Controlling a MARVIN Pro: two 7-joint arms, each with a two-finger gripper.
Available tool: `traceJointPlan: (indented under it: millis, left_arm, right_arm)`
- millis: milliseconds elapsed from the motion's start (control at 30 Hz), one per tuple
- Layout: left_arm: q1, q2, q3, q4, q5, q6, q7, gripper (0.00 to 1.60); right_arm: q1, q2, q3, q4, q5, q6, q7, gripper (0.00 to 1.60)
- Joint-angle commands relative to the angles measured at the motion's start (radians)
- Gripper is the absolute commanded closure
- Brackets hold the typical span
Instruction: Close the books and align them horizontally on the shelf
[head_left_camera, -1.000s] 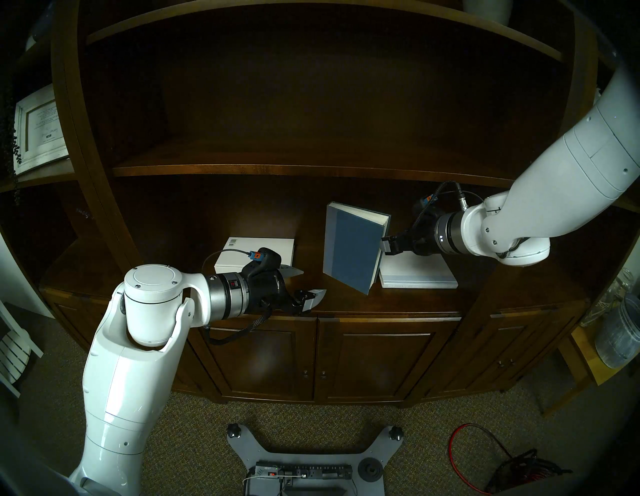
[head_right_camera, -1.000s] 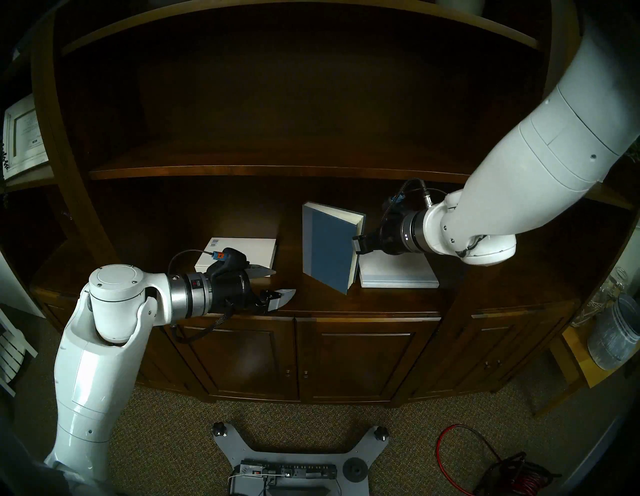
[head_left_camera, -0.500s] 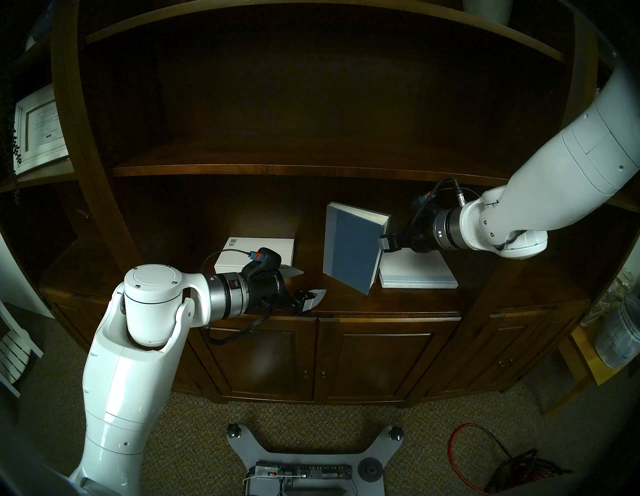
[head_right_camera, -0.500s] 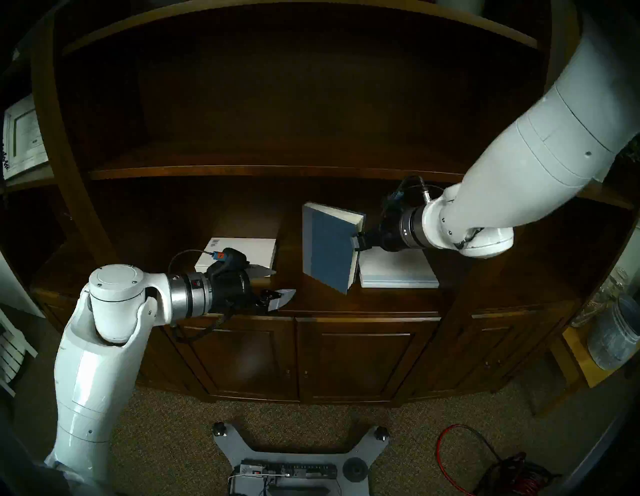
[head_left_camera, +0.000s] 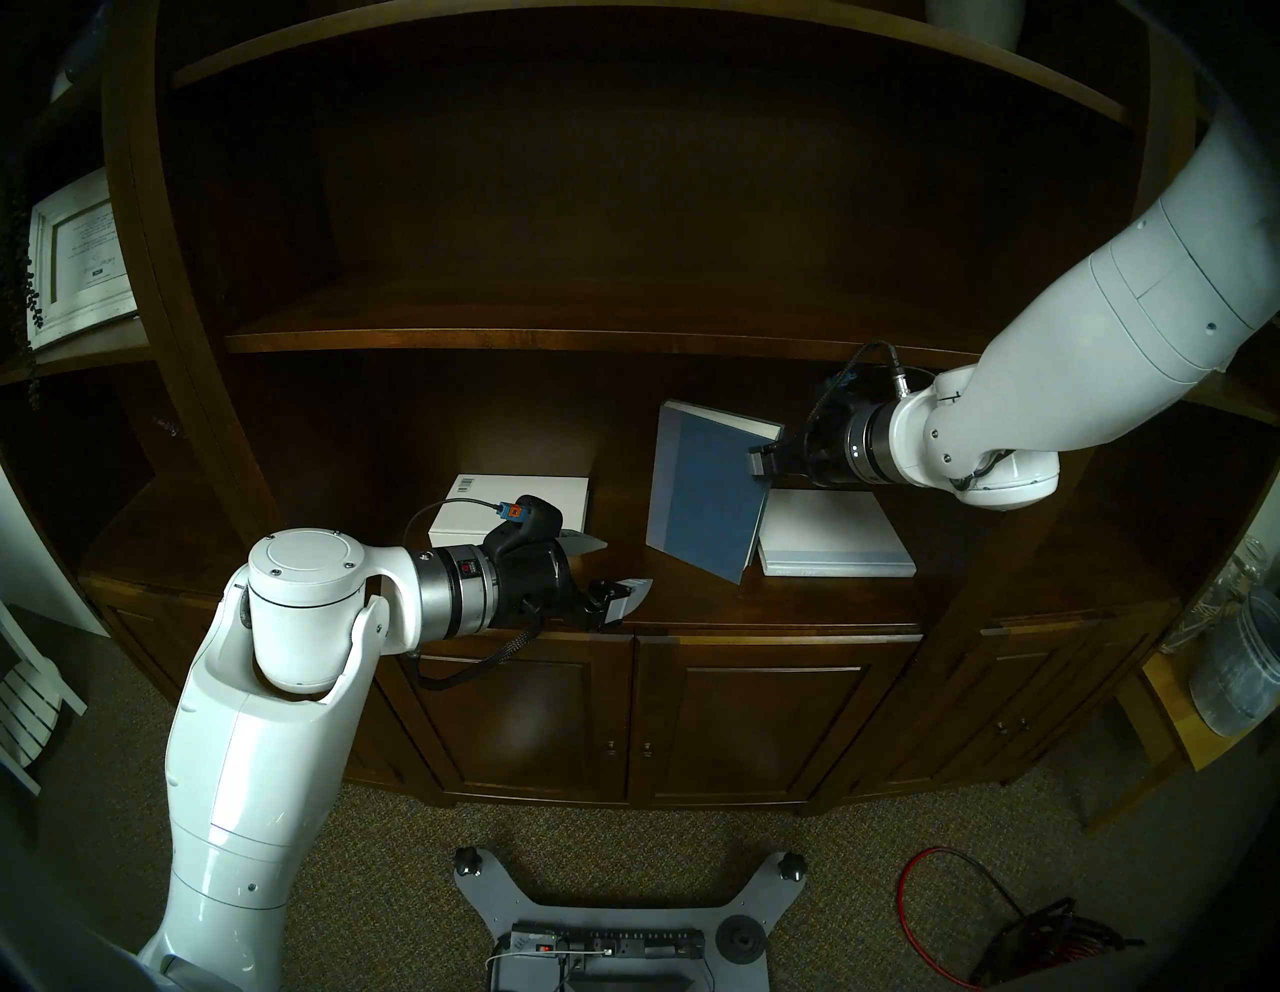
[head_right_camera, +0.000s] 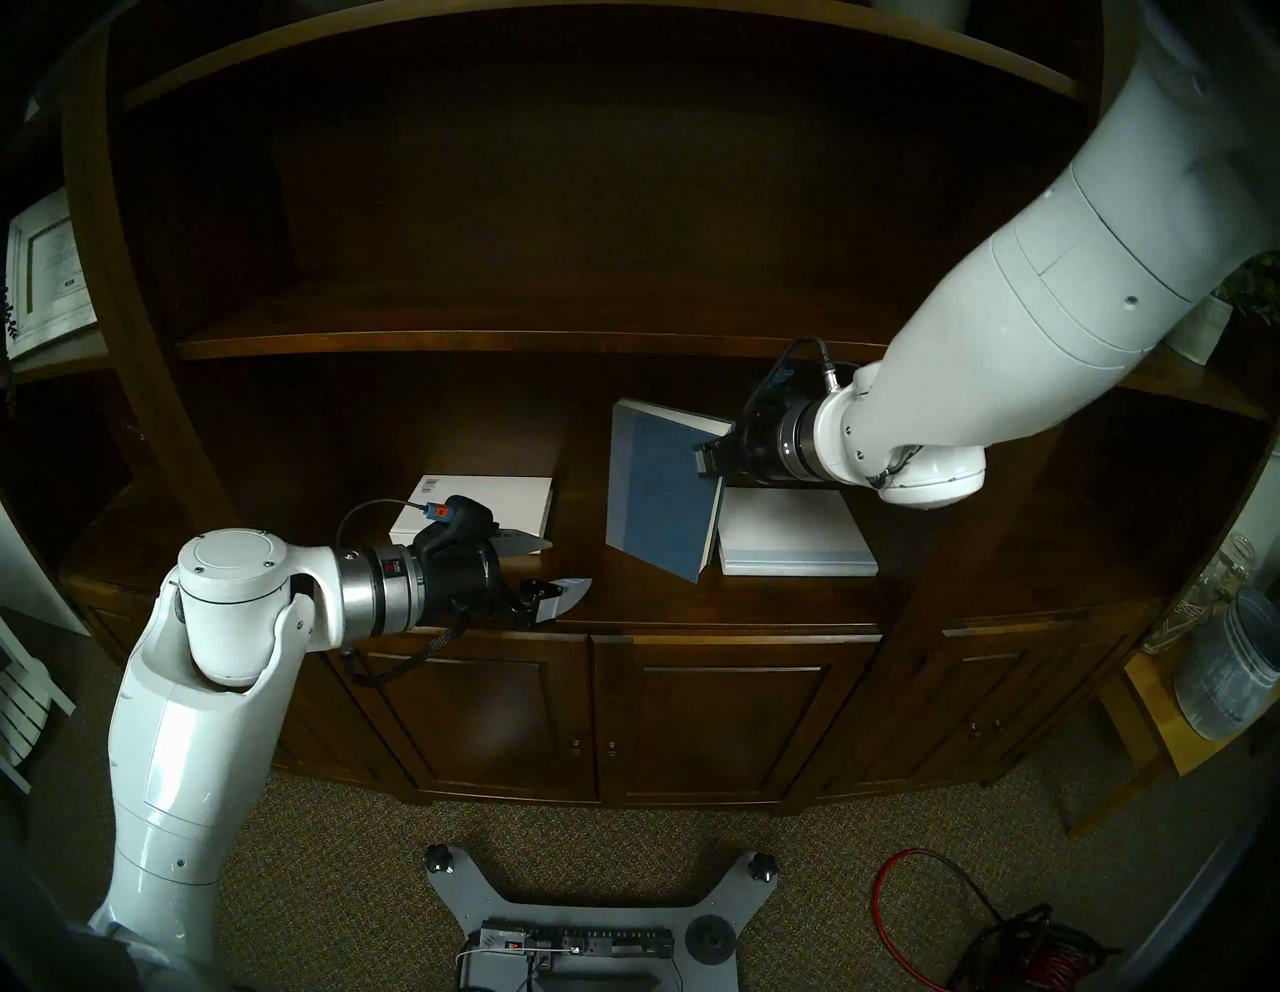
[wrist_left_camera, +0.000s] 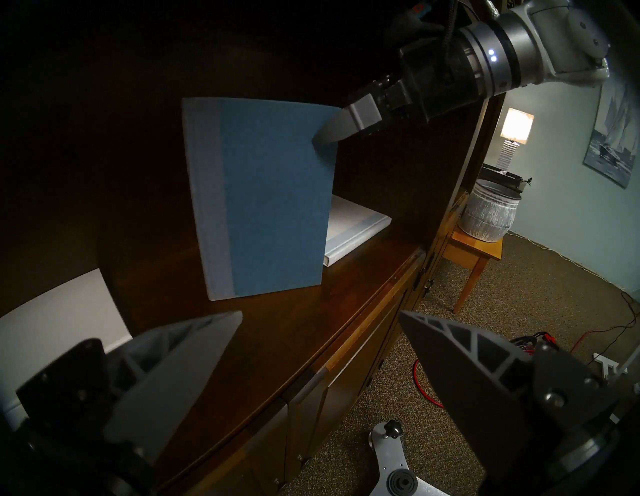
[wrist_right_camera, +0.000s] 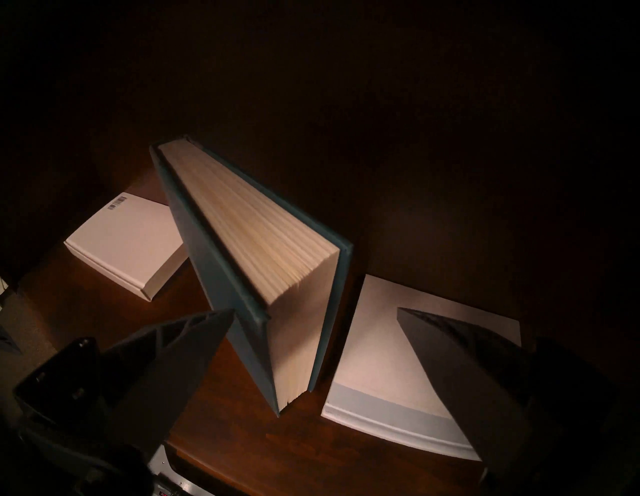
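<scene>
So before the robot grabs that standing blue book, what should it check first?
1. Right gripper open: ok.
2. Blue book between its fingers: ok, they straddle the top corner.
3. Blue book closed: ok.
4. Blue book lying flat: not ok, it stands tilted on the shelf.
5. White book with the pale blue strip clear of the landing spot: cannot tell.
6. Left gripper out of the way: ok, open and apart.

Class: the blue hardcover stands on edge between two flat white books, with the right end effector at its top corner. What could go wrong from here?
1. The blue hardcover book may topple onto the white book with the pale blue strip.
2. The open right end effector could push it off the dark wooden ledge.
</scene>
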Motion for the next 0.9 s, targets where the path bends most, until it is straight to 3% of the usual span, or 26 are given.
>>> traceJointPlan:
  millis: [0, 400, 867]
  left_arm:
    - [-0.021, -0.001, -0.002, -0.021, -0.001, -0.002, 0.0, 0.0]
    - [-0.021, -0.001, -0.002, -0.021, -0.001, -0.002, 0.0, 0.0]
    - [-0.021, -0.001, -0.002, -0.021, -0.001, -0.002, 0.0, 0.0]
  right_arm:
    - [-0.044, -0.031, 0.016, 0.074, 0.026, -0.034, -0.071, 0.0]
    - [-0.081, -0.035, 0.011, 0.093, 0.018, -0.049, -0.069, 0.0]
    - [-0.018, 0.005, -0.025, -0.017, -0.032, -0.006, 0.056, 0.0]
